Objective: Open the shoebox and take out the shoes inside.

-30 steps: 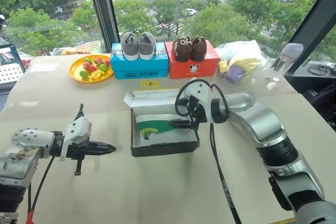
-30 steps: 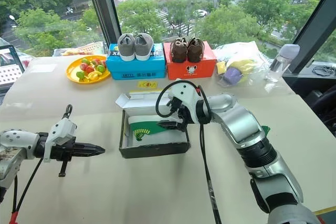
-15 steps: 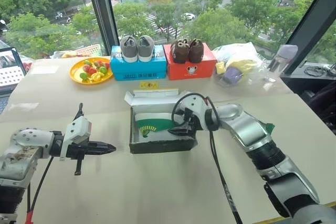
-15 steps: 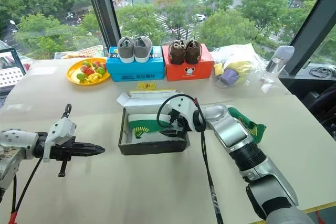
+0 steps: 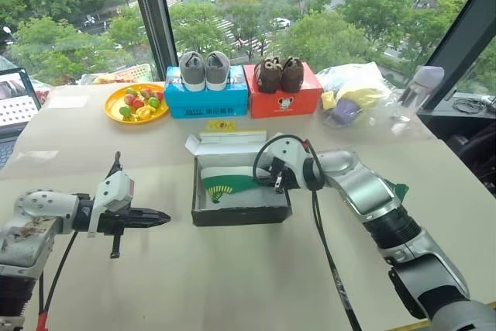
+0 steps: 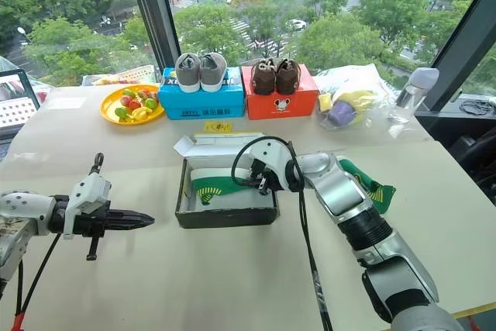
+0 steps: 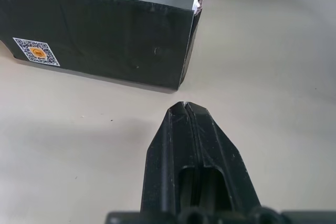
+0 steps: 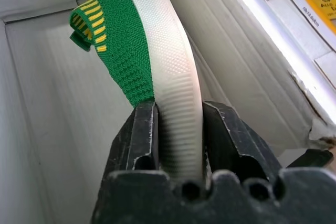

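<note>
The shoebox (image 5: 241, 191) sits open at the middle of the worktop (image 5: 232, 284), its lid folded back toward twelve o'clock, and one green-and-white shoe (image 5: 226, 185) lies inside against the white interior. The right hand (image 5: 273, 182) reaches into the box from three o'clock, and the right wrist view shows its two black fingers (image 8: 140, 140) clamped on the shoe's white sole edge, the sole standing on edge between them. The grip looks narrow and sits near one end of the sole, so the lift is best made straight up and slowly, keeping the shoe from swinging, until its toe is above the box wall; only then should it travel sideways. A second shoe (image 6: 370, 187) already lies on the worktop at about three o'clock of the box, just behind the right forearm, so setting this one down near it seems the natural aim. The near wall of the box and the folded lid at twelve o'clock are the edges to watch. Beyond the lid stand a blue box (image 5: 206, 93) and a red box (image 5: 283, 91) with other shoes on top, and a fruit plate (image 5: 136, 103) at ten o'clock. The left hand (image 5: 160, 218), fingers pressed together and holding nothing, hovers at nine o'clock of the box, apart from its dark side.
</note>
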